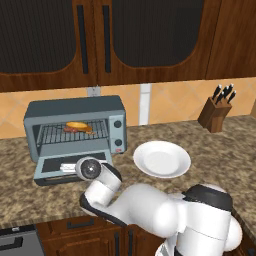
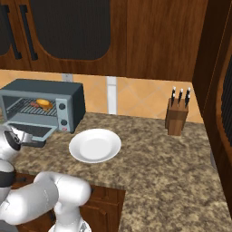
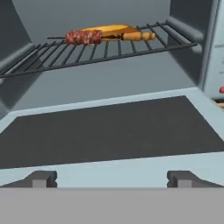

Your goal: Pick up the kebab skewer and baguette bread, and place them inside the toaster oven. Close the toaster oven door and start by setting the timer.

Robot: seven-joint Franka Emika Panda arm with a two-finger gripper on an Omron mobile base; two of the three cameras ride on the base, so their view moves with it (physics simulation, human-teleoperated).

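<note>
In my left base view the toaster oven (image 1: 75, 127) sits at centre left on the counter (image 1: 220, 150), its toaster oven door (image 1: 70, 167) dropped flat open. The baguette bread (image 1: 78, 125) and kebab skewer (image 1: 72, 130) lie together on the wire rack (image 3: 96, 54), touching, at upper centre of my hand view. My gripper (image 3: 109, 178) hovers at the door's near edge, fingers spread wide and holding nothing, though whether they touch the door I can't tell. A white plate (image 1: 161, 159) sits just right of the oven.
</note>
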